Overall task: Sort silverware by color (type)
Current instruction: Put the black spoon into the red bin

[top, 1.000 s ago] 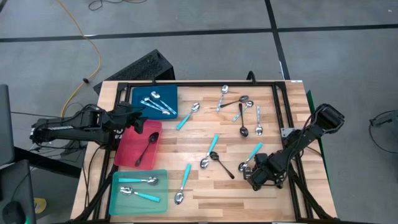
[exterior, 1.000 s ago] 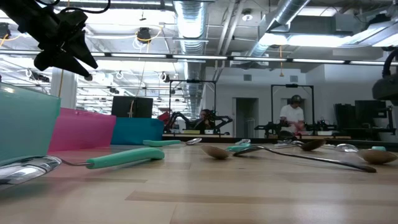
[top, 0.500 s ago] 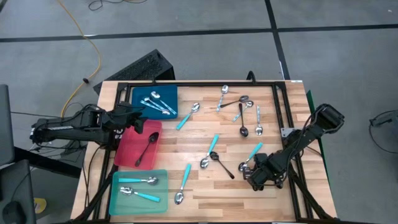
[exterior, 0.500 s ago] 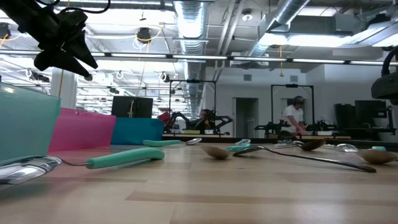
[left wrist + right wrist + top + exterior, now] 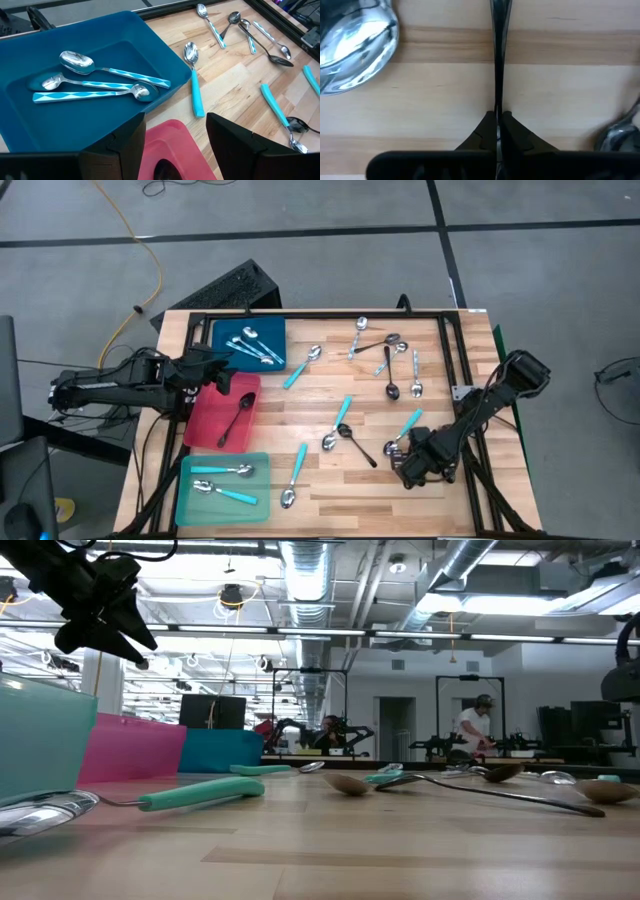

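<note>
With its jaws pinched on the black spoon's handle (image 5: pixel 499 65) at the desk's (image 5: pixel 330 485) five o'clock, the right gripper (image 5: pixel 408 465) is mid-pick, so lifting toward the red tray (image 5: pixel 205 425) seemingly follows.

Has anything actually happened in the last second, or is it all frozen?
Very little. The right gripper has finished closing on the thin handle of a black spoon lying on the table, low near its right edge. The left gripper waits above the trays, open. No spoon has shifted.
</note>
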You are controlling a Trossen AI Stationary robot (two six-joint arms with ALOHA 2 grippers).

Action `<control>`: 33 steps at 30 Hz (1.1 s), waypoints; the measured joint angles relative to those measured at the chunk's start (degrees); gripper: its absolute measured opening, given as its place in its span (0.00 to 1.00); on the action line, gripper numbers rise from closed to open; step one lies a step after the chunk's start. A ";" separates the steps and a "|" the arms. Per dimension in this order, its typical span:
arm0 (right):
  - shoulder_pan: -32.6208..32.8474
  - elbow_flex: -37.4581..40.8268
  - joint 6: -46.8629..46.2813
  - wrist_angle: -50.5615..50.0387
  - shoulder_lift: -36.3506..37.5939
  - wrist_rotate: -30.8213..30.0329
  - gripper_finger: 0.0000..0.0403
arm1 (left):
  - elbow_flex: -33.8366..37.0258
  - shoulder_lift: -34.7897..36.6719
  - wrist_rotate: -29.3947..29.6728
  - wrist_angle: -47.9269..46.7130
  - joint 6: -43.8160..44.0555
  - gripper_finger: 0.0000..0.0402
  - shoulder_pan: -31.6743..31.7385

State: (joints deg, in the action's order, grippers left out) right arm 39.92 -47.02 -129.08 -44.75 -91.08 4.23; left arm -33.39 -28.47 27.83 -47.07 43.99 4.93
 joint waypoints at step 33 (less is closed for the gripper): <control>-8.16 -15.01 17.11 -5.91 0.28 -10.27 0.06 | 0.00 0.00 0.00 0.02 -0.87 0.48 -0.02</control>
State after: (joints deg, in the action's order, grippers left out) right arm 31.76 -62.03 -111.96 -50.66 -90.80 -6.04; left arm -33.39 -28.47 27.83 -47.05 43.12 4.91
